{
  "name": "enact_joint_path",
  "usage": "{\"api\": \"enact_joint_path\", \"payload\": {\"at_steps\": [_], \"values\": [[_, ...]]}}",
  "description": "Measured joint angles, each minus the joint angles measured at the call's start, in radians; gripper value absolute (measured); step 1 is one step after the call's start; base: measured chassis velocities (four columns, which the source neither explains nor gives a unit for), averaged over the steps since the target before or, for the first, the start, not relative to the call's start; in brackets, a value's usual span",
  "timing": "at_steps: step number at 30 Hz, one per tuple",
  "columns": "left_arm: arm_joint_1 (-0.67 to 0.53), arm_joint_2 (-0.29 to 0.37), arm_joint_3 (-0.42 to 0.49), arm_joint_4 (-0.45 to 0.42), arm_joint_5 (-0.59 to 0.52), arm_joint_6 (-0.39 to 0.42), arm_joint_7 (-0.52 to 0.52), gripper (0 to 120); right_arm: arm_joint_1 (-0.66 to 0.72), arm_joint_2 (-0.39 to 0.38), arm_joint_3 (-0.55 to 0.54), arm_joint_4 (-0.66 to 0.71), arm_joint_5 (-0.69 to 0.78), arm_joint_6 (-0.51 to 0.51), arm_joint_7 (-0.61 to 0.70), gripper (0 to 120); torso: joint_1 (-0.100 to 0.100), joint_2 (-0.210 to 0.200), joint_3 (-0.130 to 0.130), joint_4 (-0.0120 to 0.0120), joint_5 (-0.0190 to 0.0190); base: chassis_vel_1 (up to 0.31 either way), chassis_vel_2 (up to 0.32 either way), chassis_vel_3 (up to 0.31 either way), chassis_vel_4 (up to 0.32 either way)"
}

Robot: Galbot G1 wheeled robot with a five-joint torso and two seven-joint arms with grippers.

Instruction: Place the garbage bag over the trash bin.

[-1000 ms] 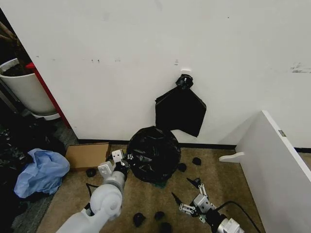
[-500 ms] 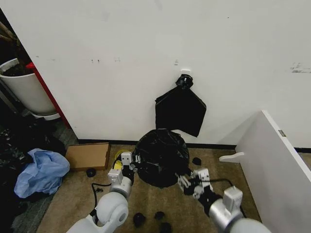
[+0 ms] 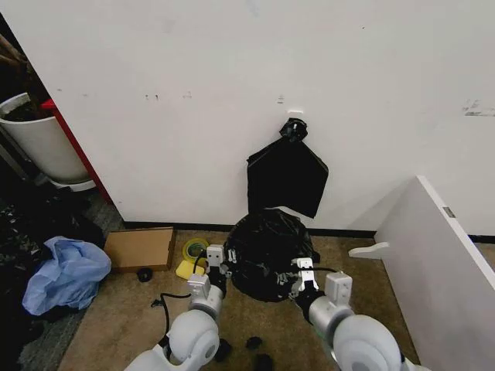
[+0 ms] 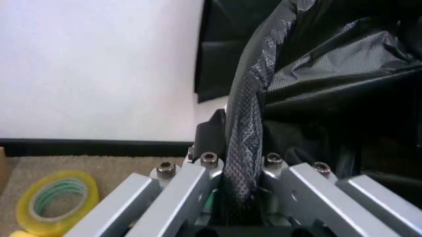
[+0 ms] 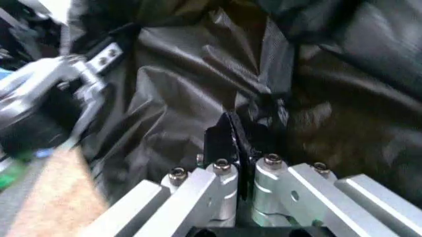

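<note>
The garbage bag [image 3: 267, 253] sits on the floor against the white wall [image 3: 232, 93], a billowy black mound between the two pincers. The left pincer [image 3: 222, 268] is at its left flank, fingers closed on a gathered fold of the plastic; from the left wrist the fold runs straight down between the fingers [image 4: 197, 185] and the bag [image 4: 316, 74] swells up beyond them. The right pincer [image 3: 296, 277] is at the bag's right flank, narrowed onto a pleat of the bag [image 5: 197, 89]; in the right wrist view its fingers [image 5: 218, 182] nearly meet around the pleat, and the left pincer [image 5: 99, 69] appears blurred on the far side of the bag. The trash bin cannot be made out; black plastic covers the whole mound.

Just beside the left pincer, on its outer side, lies a yellow tape roll [image 3: 193, 249] [image 4: 56, 200], and farther out a flat cardboard box [image 3: 139, 247]. Above the mound a flat black bundle of bags [image 3: 286, 178] hangs from a hook [image 3: 294, 127]. No writing can be read anywhere.
</note>
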Motion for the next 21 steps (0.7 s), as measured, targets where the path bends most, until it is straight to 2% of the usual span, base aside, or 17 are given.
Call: {"api": "enact_joint_path", "payload": {"at_steps": [5,9,21], "values": [[0.007,0.002,0.021,-0.011,0.016,0.0,0.003,1,0.086,0.032,-0.066,-0.09,-0.022,-0.013,0.028,0,0.0,0.0,0.0,0.0,-0.0001,0.0,0.0,0.0,0.0],[0.016,0.013,0.024,-0.029,0.016,0.0,0.005,1,0.138,0.064,-0.116,-0.173,-0.161,-0.026,0.009,0,0.0,0.0,0.0,0.0,-0.0001,0.0,0.0,0.0,0.0],[0.026,0.055,0.014,-0.069,0.015,0.007,0.014,1,0.204,0.099,-0.196,-0.279,-0.228,-0.074,0.035,0,0.0,0.0,0.0,-0.0001,-0.0002,0.0,0.0,0.0,0.0]]}}
